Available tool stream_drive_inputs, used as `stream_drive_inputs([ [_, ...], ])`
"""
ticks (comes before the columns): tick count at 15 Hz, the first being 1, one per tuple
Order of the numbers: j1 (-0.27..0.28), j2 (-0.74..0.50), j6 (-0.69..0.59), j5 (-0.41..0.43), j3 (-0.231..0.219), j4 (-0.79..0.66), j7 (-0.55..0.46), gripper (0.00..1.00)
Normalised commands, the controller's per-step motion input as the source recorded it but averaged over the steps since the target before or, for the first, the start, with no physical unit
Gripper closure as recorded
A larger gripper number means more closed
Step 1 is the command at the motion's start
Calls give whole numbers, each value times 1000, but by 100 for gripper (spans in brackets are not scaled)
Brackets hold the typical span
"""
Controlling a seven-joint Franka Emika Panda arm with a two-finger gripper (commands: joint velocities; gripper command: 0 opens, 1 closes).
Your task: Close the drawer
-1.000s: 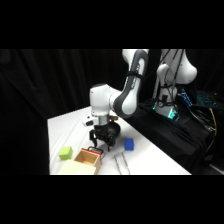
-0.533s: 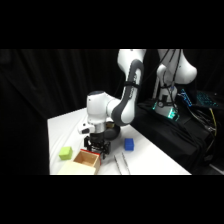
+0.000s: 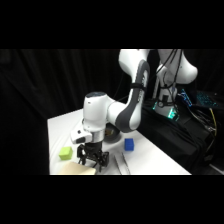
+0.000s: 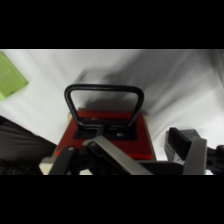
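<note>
The white table (image 3: 57,131) stands against a black backdrop, its surface lit and slightly creased where the covering shows folds. A green cube (image 3: 65,153) rests on it near the left front. A blue cube (image 3: 129,145) sits further right, well apart from the green one. Metal tongs (image 3: 121,164) lie flat near the front edge, just ahead of the blue cube. A pale wooden cabinet (image 3: 77,171) stands at the front edge, its red-trimmed drawer (image 4: 107,131) facing across the tabletop.
</note>
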Motion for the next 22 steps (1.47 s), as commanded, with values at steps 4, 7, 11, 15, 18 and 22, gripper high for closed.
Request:
stream_drive_inputs([
  [4,45,128,-70,-222,-12,279,138,0],
  [7,-22,-176,-136,-186,-40,-63,123,0],
  [11,-42,-444,-203,-154,-55,-332,142,0],
  [15,-39,-651,-348,-43,0,-486,153,0],
  [18,-31,-687,-515,118,15,-373,120,0],
  [22,24,-607,-525,196,-54,-247,102,0],
])
